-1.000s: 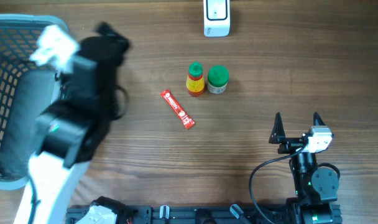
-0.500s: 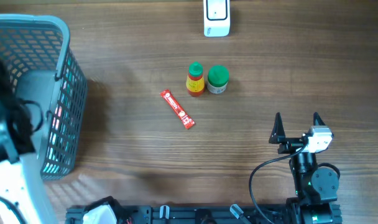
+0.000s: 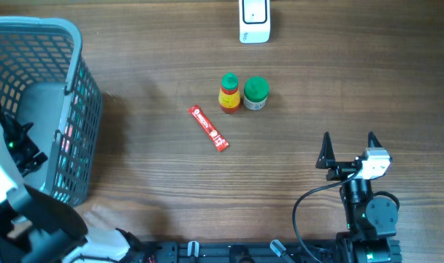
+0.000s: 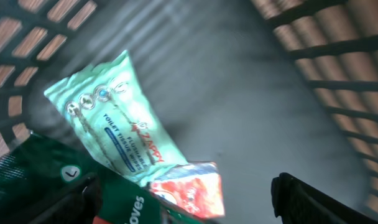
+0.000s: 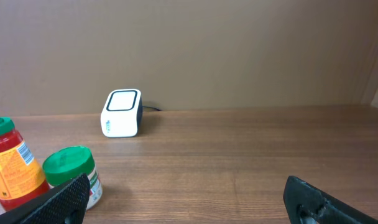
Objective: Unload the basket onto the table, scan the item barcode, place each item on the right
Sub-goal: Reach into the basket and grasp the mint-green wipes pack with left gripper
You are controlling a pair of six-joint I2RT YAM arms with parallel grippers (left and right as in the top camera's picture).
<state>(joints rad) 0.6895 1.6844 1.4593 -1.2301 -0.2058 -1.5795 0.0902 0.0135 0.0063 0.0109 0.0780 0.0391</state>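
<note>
We judge nothing scanned yet. Left gripper (image 4: 186, 190) spread over tissue pack (image 4: 108, 118) inside basket (image 3: 81, 102), empty. Right gripper (image 3: 348, 146) spread, empty. Pick-up, carry to scanner (image 3: 253, 20) remain.

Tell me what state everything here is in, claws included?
Basket: upright, packets inside.
Tissue packet: lying flat in the basket.
Red sachet: flat on the table.
Sauce bottle: upright, capped.
Green-lidded jar: upright, lid on.
Scanner: standing at the far edge.
Left claw: open, inside the basket.
Right claw: open, empty.
</note>
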